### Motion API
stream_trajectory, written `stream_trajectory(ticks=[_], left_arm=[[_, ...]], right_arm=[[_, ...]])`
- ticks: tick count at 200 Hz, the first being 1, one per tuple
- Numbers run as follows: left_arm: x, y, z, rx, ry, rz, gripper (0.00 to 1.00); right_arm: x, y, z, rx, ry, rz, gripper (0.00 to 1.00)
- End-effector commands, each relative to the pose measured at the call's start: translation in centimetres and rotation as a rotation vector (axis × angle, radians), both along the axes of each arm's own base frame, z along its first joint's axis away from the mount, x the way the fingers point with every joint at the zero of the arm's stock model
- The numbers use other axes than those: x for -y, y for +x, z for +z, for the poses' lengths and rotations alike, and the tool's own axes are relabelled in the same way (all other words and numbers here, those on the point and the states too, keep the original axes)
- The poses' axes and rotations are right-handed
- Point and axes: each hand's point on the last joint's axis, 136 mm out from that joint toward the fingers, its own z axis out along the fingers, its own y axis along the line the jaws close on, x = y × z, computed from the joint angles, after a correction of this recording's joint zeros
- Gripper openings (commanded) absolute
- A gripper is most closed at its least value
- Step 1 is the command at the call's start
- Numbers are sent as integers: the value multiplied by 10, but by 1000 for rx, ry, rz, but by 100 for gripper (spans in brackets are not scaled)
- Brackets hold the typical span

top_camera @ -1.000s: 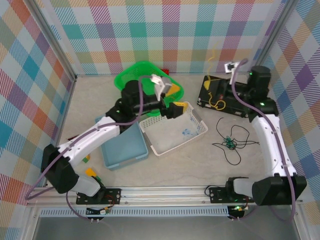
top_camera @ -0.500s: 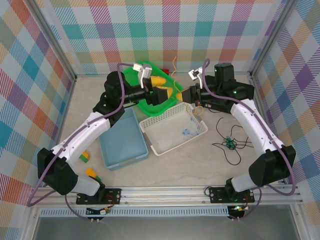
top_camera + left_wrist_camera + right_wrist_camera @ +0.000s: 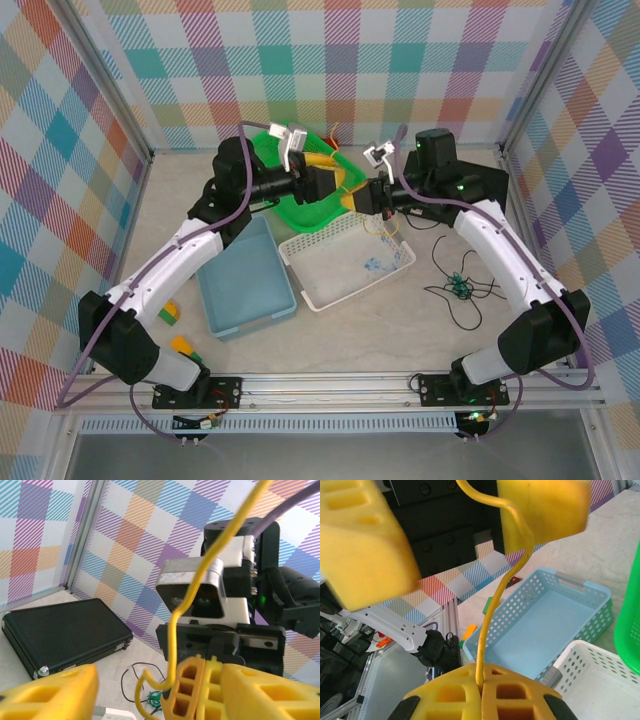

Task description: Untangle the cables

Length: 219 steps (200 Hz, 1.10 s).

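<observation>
My right gripper (image 3: 360, 197) (image 3: 481, 682) is shut on the yellow cable (image 3: 492, 610) (image 3: 200, 575), held in the air above the white basket's far rim. The yellow cable's loose end (image 3: 386, 224) dangles below. My left gripper (image 3: 336, 187) (image 3: 155, 692) faces it tip to tip and is open. The yellow cable runs between the left fingers (image 3: 545, 505), close against one of them. The black and dark green cables (image 3: 460, 286) (image 3: 150, 696) lie tangled on the table at the right, apart from both grippers.
A green basket (image 3: 308, 214) sits under the left gripper, a white basket (image 3: 350, 268) in the middle and a blue basket (image 3: 245, 290) to its left. A black case (image 3: 60, 630) lies at the back right. Small blocks (image 3: 172, 316) sit near the left base.
The right arm swung left from the black case with the yellow cable to meet the left gripper. The left gripper rose over the green basket and its jaws narrowed around the cable.
</observation>
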Motion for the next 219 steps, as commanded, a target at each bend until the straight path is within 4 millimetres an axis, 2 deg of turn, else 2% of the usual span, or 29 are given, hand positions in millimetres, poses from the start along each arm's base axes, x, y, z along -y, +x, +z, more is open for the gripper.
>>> stream_trajectory(ticks=[1, 17, 29, 37, 69, 115, 137, 155, 173, 177, 187, 197, 206, 219], left_arm=[[0, 2, 18, 57, -36, 0, 52], [-2, 4, 22, 66, -49, 14, 38], [-3, 9, 28, 56, -58, 36, 18], [-7, 14, 32, 27, -71, 67, 0], [-25, 31, 52, -41, -119, 154, 0], [-61, 54, 61, -141, -164, 292, 0], [-69, 61, 61, -172, -178, 312, 0], [-69, 63, 60, -170, -166, 317, 0], [-68, 66, 58, -164, -160, 320, 0], [-68, 67, 58, -160, -160, 321, 0], [-67, 68, 57, -155, -153, 320, 0], [-66, 70, 55, -155, -124, 317, 0], [-66, 71, 53, -148, -89, 326, 0], [-68, 75, 46, -159, -38, 349, 0]], right_arm=[[-2, -15, 7, 18, 30, 54, 0], [-1, -18, 6, 17, 30, 57, 0], [0, -20, 3, 17, 24, 50, 0], [1, -21, 0, 19, 16, 46, 0], [10, -24, -31, 36, -66, -7, 0], [28, -13, -73, 232, -184, -140, 0], [29, -6, -79, 391, -229, -214, 0], [29, 2, -70, 496, -221, -263, 0], [24, 8, -60, 503, -198, -255, 0], [22, 9, -59, 489, -193, -253, 6], [19, 15, -52, 442, -180, -267, 35], [17, 20, -42, 405, -145, -293, 55], [15, 19, -31, 392, -105, -299, 62], [21, 18, -16, 380, -63, -346, 65]])
